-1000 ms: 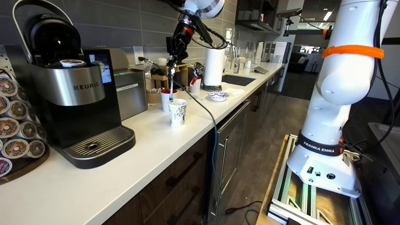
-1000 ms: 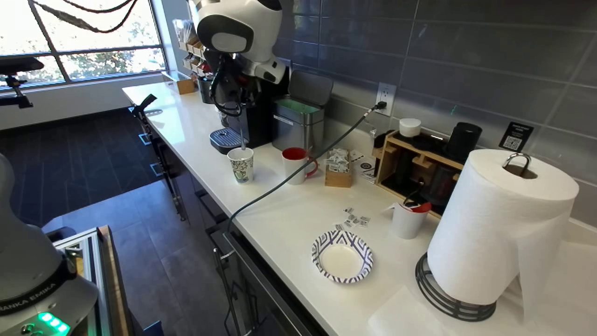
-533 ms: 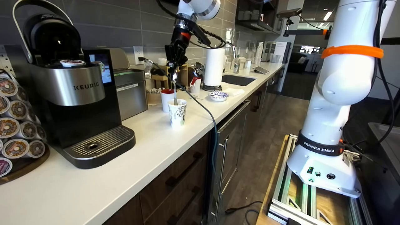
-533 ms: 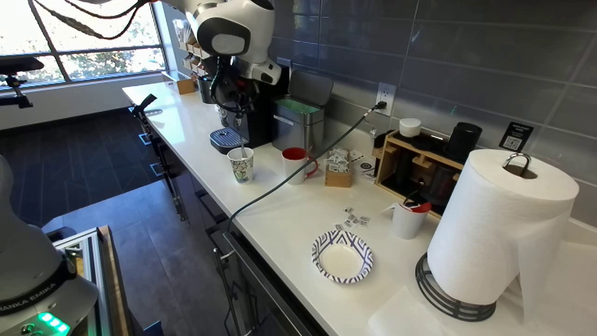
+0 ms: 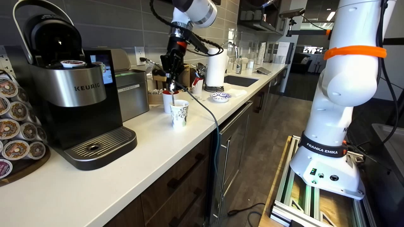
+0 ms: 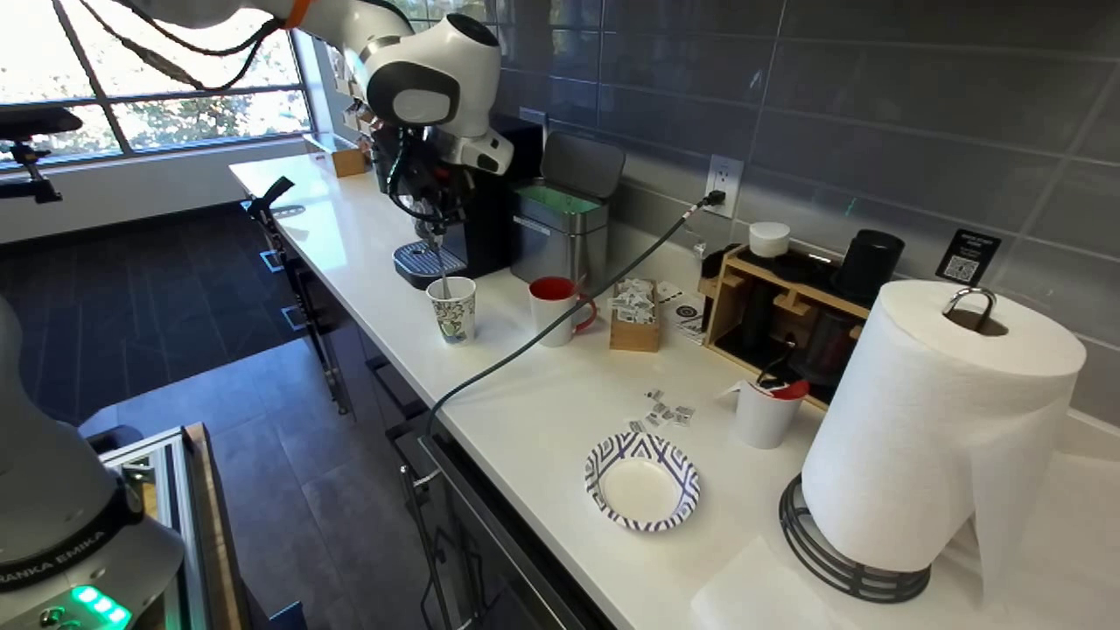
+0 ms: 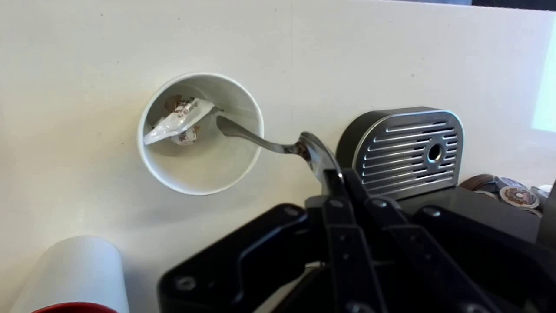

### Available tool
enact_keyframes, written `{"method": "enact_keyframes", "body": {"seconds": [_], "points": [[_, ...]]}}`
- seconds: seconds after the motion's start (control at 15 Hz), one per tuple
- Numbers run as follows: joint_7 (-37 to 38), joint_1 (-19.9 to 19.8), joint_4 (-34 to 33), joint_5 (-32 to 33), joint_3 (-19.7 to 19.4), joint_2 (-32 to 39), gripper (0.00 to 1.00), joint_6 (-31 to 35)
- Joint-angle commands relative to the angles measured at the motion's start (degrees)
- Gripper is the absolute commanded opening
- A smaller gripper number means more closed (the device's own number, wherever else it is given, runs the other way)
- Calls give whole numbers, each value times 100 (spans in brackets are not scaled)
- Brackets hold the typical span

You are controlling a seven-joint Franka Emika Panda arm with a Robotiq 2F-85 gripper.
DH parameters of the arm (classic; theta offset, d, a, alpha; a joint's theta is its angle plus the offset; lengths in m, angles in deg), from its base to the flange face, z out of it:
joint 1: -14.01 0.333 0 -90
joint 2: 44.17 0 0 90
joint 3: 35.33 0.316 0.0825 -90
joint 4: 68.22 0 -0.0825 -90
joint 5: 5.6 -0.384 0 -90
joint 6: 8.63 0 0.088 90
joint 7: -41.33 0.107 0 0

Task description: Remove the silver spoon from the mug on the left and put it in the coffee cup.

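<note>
Wrist view gives me the best look at my gripper: its jaws are narrow and they pinch the bowl end of the silver spoon. The spoon has its bowl at the top, and its handle goes down at a slant to the patterned paper cup. In both exterior views the end of the handle appears within the mouth of this cup, although how deep it reaches I cannot tell. Inside the cup lies a crumpled white wrapper. Near the cup, but apart from it, stands a white mug with red interior. On the same white countertop I see the Keurig coffee maker and a paper bowl with blue pattern.
</note>
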Motion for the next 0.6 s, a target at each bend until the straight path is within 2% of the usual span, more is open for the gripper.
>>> {"method": "enact_keyframes", "body": {"seconds": [0.0,0.2,0.4,0.47,0.53], "points": [[402,115,256,457,66,98,1,647],[839,167,346,971,78,251,1,1038],[1124,184,281,1249,64,383,1,1074],[1169,190,238,1294,67,390,11,986],[1211,197,224,1341,69,396,29,956]]}}
